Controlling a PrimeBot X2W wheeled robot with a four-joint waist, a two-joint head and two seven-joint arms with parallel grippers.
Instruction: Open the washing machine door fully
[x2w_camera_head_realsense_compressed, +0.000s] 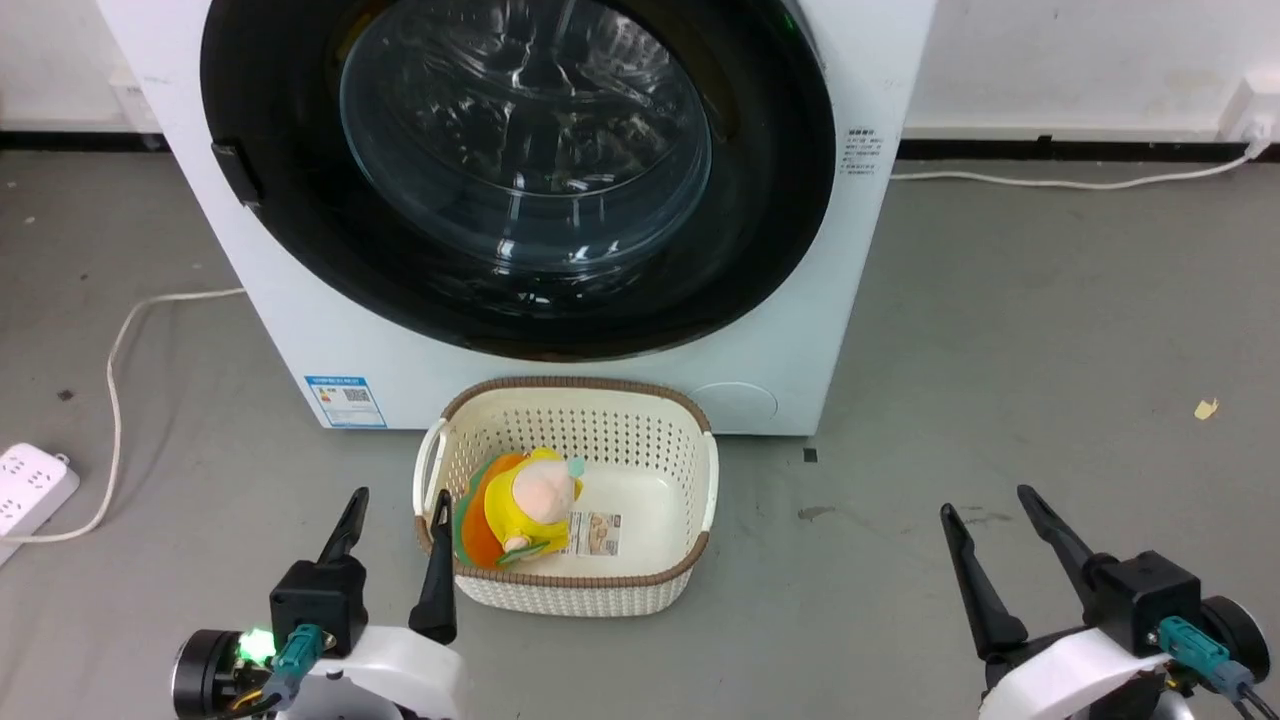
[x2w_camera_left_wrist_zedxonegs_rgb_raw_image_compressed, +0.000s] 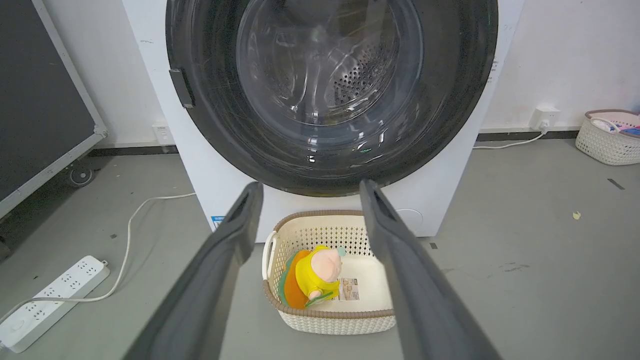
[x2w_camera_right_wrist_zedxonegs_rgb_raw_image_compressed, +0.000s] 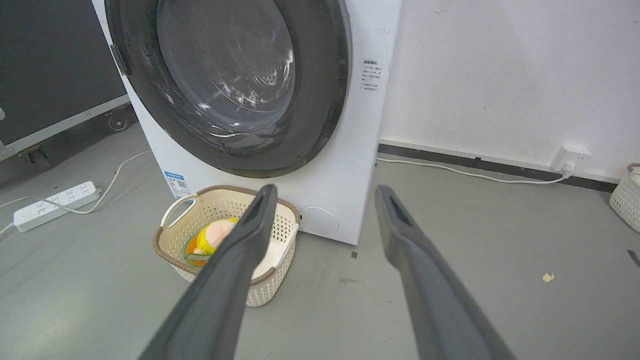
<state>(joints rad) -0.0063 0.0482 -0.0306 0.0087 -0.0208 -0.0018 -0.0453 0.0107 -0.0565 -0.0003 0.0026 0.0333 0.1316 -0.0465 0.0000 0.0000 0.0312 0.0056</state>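
Note:
The white washing machine (x2w_camera_head_realsense_compressed: 300, 330) (x2w_camera_left_wrist_zedxonegs_rgb_raw_image_compressed: 440, 190) (x2w_camera_right_wrist_zedxonegs_rgb_raw_image_compressed: 350, 165) stands straight ahead. Its round glossy black door (x2w_camera_head_realsense_compressed: 770, 200) (x2w_camera_left_wrist_zedxonegs_rgb_raw_image_compressed: 450, 90) (x2w_camera_right_wrist_zedxonegs_rgb_raw_image_compressed: 320, 90) lies flat against the front, with the clear glass bowl in its middle and a small dark latch tab on its left rim (x2w_camera_head_realsense_compressed: 236, 172) (x2w_camera_left_wrist_zedxonegs_rgb_raw_image_compressed: 181, 88). My left gripper (x2w_camera_head_realsense_compressed: 398, 500) (x2w_camera_left_wrist_zedxonegs_rgb_raw_image_compressed: 310, 187) hovers open low at the lower left, well short of the door. At the lower right my right gripper (x2w_camera_head_realsense_compressed: 988, 497) (x2w_camera_right_wrist_zedxonegs_rgb_raw_image_compressed: 325, 192) is open too, empty, off to the machine's right.
A cream perforated basket (x2w_camera_head_realsense_compressed: 690, 540) (x2w_camera_left_wrist_zedxonegs_rgb_raw_image_compressed: 280, 240) (x2w_camera_right_wrist_zedxonegs_rgb_raw_image_compressed: 170, 245) with a yellow plush toy (x2w_camera_head_realsense_compressed: 525, 505) sits on the grey floor right before the machine. A white power strip (x2w_camera_head_realsense_compressed: 28, 482) and its cable lie at left. A second basket (x2w_camera_left_wrist_zedxonegs_rgb_raw_image_compressed: 607, 137) stands far right.

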